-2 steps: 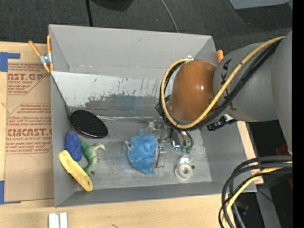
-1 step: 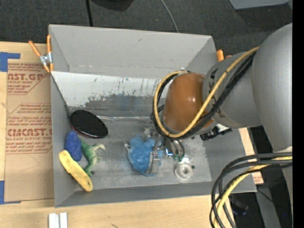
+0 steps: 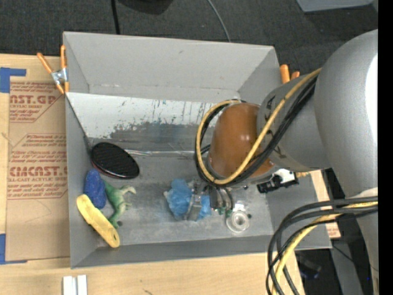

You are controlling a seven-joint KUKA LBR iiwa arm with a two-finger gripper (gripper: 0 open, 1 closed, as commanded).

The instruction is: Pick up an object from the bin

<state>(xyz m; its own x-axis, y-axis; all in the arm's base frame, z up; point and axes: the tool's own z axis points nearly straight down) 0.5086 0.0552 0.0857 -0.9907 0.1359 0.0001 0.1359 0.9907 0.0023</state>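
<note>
Claw (image 3: 201,206) beside blue crumpled lump (image 3: 178,200) near lower bin wall (image 3: 172,246).

My arm (image 3: 347,103) comes in from the right, crossing the right wall of the bin (image 3: 166,60), fat grey link up high. The orange wrist cover (image 3: 236,143) sits over the right half of the floor, with yellow and black cables (image 3: 201,141) looped round it. Under that my gripper (image 3: 202,204) points down, low by the near wall, a bit right of middle.
</note>
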